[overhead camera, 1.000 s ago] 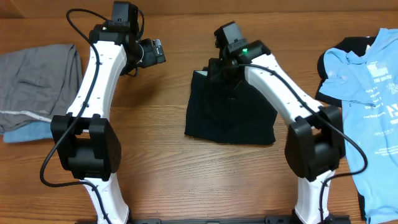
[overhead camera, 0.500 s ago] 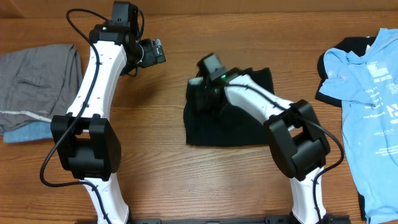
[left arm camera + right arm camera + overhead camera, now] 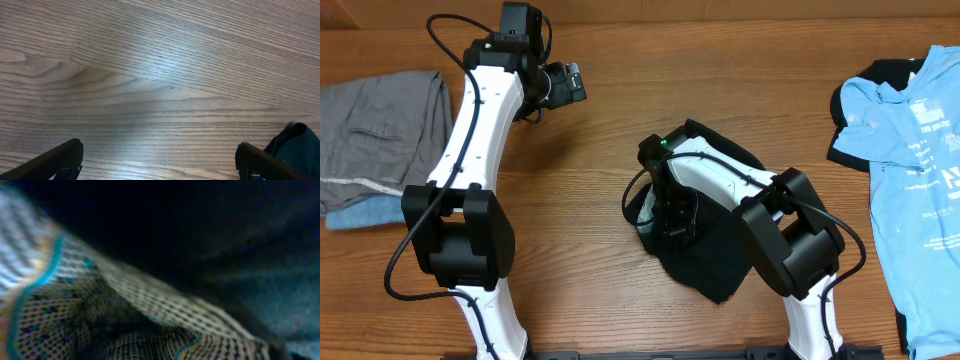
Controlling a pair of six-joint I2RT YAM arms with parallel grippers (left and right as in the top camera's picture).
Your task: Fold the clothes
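The black shorts [image 3: 720,262] lie fairly flat, at a slant, at the table's middle, with the pale inner waistband [image 3: 642,212] showing at their left edge. My right gripper [image 3: 670,218] is down in the shorts at that edge. In the right wrist view its fingers are hidden, and black cloth [image 3: 210,225] and pale mesh waistband [image 3: 150,305] fill the frame; it appears shut on the shorts. My left gripper [image 3: 570,82] is open and empty over bare wood at the back left. Its fingertips [image 3: 160,165] stand wide apart, and a dark cloth corner [image 3: 297,142] shows at the right.
A light blue white-printed T-shirt [image 3: 915,160] lies at the right edge over a black piece [image 3: 850,150]. A grey garment [image 3: 380,130] lies at the far left on a blue piece [image 3: 365,213].
My right gripper has moved from the back of the shorts toward the front, dragging them. The flat rectangle has turned to a slant, still fairly flat, with the waistband showing. The left arm has not moved.
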